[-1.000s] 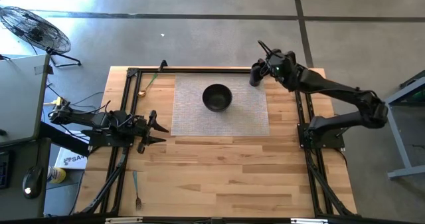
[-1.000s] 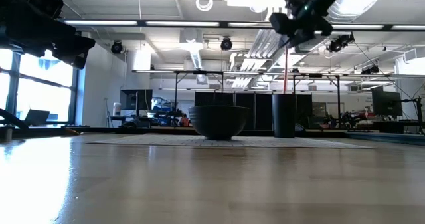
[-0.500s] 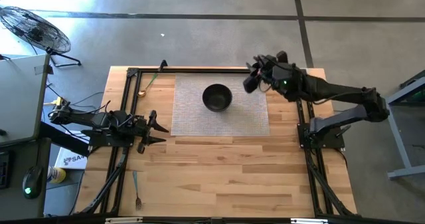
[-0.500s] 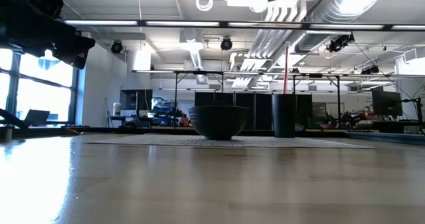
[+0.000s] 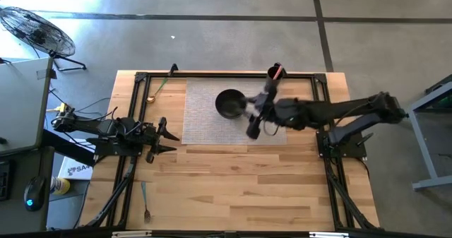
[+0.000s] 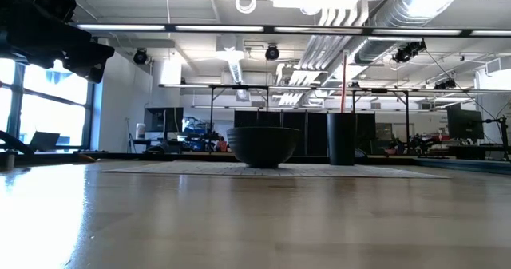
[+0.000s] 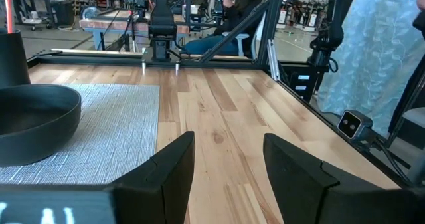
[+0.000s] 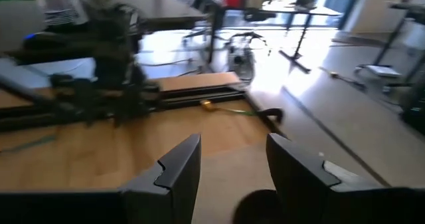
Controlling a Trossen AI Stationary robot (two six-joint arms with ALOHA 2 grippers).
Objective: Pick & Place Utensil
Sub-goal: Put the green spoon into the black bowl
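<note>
A black cup [image 5: 274,73] stands at the far right corner of the grey mat [image 5: 205,121], with a red-handled utensil [image 5: 280,70] upright in it. The low view shows the cup [image 6: 342,139] and the utensil [image 6: 344,81] too. A black bowl [image 5: 229,103] sits mid-mat. A green-handled spoon [image 5: 157,90] lies at the far left, and a teal-handled fork [image 5: 145,201] lies near the near left edge. My right gripper [image 5: 251,128] hangs open over the mat, just right of the bowl, holding nothing. My left gripper [image 5: 169,139] waits open at the mat's left edge.
Black frame rails [image 5: 134,111] run along the table's left, far and right sides. The right wrist view looks across the table at the left arm [image 8: 106,84] and the green spoon [image 8: 226,106]. Bare wood [image 5: 233,188] lies on the near side of the mat.
My right gripper has left the spot over the cup. It has swung toward the table's near left, over the mat beside the bowl, and has risen out of the low view. The red utensil stays standing in the cup.
</note>
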